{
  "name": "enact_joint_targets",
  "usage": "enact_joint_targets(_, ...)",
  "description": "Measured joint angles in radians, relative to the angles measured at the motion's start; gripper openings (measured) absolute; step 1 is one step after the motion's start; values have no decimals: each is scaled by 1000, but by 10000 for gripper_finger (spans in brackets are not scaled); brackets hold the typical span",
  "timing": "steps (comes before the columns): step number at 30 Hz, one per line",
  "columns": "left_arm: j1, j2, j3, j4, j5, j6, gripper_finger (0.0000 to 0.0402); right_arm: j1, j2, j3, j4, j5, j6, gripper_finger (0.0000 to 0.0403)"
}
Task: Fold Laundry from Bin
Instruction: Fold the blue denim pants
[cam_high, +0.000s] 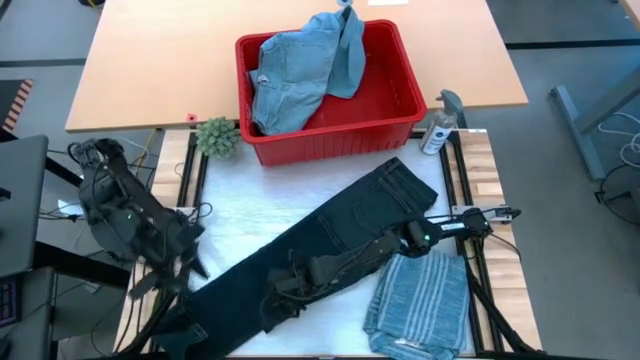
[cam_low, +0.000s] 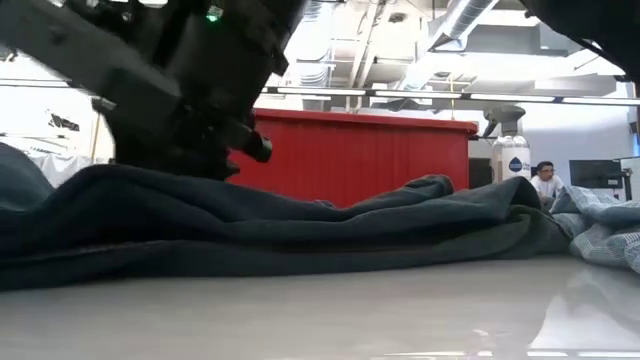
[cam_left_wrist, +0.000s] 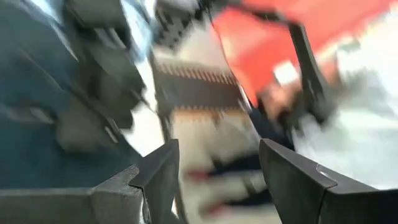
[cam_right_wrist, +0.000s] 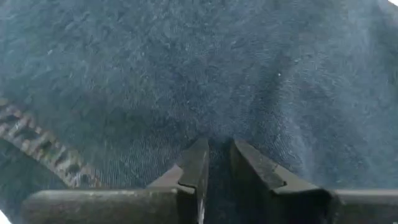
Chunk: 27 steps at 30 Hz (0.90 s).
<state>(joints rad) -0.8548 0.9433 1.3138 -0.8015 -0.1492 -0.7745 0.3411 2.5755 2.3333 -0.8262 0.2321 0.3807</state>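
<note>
Your navy trousers (cam_high: 340, 235) lie diagonally across the table in front of the red bin (cam_high: 405, 105), which holds light blue denim pieces (cam_high: 300, 65). Your right gripper (cam_right_wrist: 216, 163) presses into the trousers near their lower end, fingers nearly closed but opening. A folded striped shirt (cam_high: 420, 300) lies just beside. Your left gripper (cam_left_wrist: 217, 171) hangs open, holding nothing, over the table's left edge.

White table top (cam_high: 250, 225) carries dark navy trousers (cam_high: 340, 235) under the right gripper (cam_high: 290, 288); striped shirt (cam_high: 420, 300) just beside; red bin (cam_high: 400, 105) beyond.
</note>
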Motion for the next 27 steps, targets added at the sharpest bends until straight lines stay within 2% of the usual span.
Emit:
enact_joint_targets(4,-75,48,9,-162,49,-169,210,-5,-66,19,16,-17,-82,99)
enact_joint_targets(8,-142,162,6,-359,108,-217,210,-6,-163,22,39,-8,-149,99)
enact_joint_targets(12,-199,256,7,-314,67,-207,210,-8,-256,20,-21,-1,-160,100)
enact_joint_targets(15,-217,333,7,-306,56,-301,210,-5,-337,20,-96,7,-140,100)
enact_joint_targets(19,-245,452,7,-311,115,-417,210,17,-421,20,-195,29,-120,100)
enact_joint_targets(23,-259,558,7,-221,201,-557,210,38,-493,20,-276,69,-119,100)
enact_joint_targets(27,-264,633,30,-146,223,-680,210,39,-544,20,-361,111,-119,100)
